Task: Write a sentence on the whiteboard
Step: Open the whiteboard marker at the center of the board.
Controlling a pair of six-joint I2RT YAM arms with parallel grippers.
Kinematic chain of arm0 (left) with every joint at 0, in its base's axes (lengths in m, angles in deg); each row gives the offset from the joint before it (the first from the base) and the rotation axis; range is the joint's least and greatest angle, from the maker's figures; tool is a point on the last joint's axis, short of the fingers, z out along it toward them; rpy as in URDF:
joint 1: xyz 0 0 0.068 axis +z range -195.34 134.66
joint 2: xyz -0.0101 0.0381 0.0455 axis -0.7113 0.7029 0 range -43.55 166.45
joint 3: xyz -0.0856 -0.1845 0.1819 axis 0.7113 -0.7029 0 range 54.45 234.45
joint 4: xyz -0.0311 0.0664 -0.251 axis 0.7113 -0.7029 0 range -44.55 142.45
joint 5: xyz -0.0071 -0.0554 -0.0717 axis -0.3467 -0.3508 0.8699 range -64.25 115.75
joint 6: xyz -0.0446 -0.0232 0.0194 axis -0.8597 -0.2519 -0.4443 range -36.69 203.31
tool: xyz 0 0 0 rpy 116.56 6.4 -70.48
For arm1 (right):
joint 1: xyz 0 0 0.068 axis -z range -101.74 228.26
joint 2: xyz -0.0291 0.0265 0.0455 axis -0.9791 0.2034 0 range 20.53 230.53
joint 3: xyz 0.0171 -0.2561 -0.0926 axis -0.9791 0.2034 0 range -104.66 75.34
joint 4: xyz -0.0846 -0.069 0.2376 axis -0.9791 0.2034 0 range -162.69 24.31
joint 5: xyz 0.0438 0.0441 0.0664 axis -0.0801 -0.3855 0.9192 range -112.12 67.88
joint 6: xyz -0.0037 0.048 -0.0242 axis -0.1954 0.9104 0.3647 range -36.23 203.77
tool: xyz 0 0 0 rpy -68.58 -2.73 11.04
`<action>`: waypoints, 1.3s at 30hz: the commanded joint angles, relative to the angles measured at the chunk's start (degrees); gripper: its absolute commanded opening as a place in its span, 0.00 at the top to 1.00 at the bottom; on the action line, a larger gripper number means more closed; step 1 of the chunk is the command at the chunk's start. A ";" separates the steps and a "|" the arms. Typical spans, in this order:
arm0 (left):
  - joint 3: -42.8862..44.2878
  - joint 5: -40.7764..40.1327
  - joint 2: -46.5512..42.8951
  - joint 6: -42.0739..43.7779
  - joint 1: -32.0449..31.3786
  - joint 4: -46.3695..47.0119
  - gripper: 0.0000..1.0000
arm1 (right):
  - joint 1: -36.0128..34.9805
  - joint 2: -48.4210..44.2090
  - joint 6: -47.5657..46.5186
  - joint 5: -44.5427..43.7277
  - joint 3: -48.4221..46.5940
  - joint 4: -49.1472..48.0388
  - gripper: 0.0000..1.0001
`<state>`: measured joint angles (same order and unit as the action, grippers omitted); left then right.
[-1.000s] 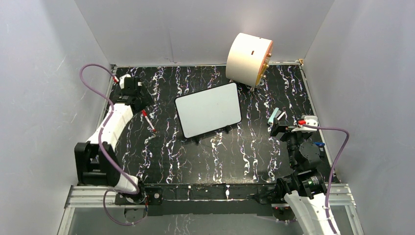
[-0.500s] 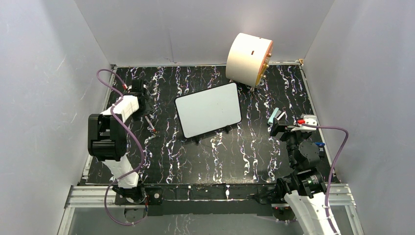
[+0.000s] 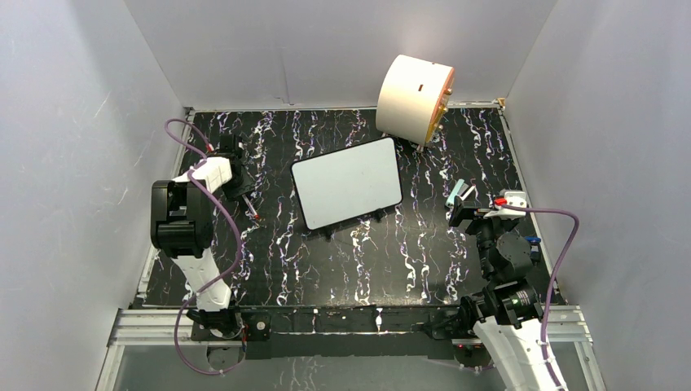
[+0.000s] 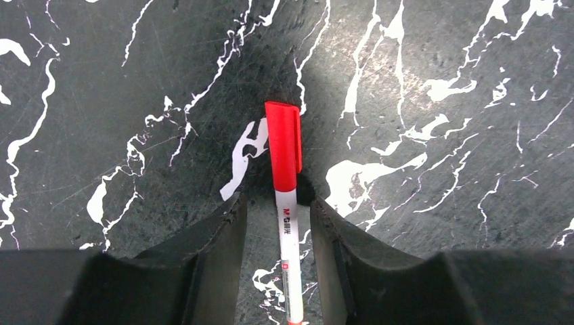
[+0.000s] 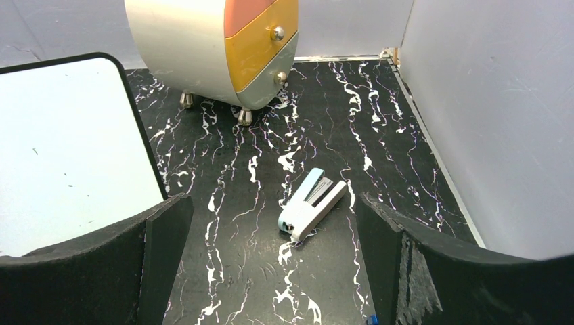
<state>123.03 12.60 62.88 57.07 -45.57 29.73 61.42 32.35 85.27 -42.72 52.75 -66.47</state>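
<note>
The whiteboard (image 3: 348,182) lies tilted at the table's middle; its white face (image 5: 68,149) is blank, and no sentence is in view. A red-capped white marker (image 4: 284,176) lies flat on the black marbled table, left of the board (image 3: 253,212). My left gripper (image 4: 277,202) is down over it, one finger on each side of the barrel. A small gap shows on both sides, so it stands open around the marker (image 3: 236,186). My right gripper (image 5: 272,200) hovers wide open and empty to the right of the board (image 3: 458,210).
A cream cylindrical drawer unit (image 3: 414,98) stands at the back, its orange and grey drawers (image 5: 257,40) facing my right gripper. A pale blue stapler (image 5: 313,203) lies just ahead of that gripper (image 3: 461,192). Grey walls close in three sides.
My left arm has pulled in and lowered its gripper over the marker, and its jaws have narrowed around the barrel. The right arm and the whiteboard have not moved.
</note>
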 commanded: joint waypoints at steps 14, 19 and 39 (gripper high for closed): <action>2.59 1.85 1.90 3.46 0.14 -3.03 0.89 | 0.31 1.32 -0.65 -0.29 -0.35 -2.77 0.01; 2.04 2.42 -0.09 3.71 0.14 -3.03 0.97 | 0.28 0.76 -0.68 0.18 -0.44 -3.03 0.01; 2.07 14.06 -27.21 -7.16 0.14 0.17 1.00 | 0.23 21.73 7.77 15.94 -19.01 13.16 0.01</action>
<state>123.57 22.92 41.51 54.86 -45.57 29.24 61.42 47.45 90.28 -32.16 41.47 -59.93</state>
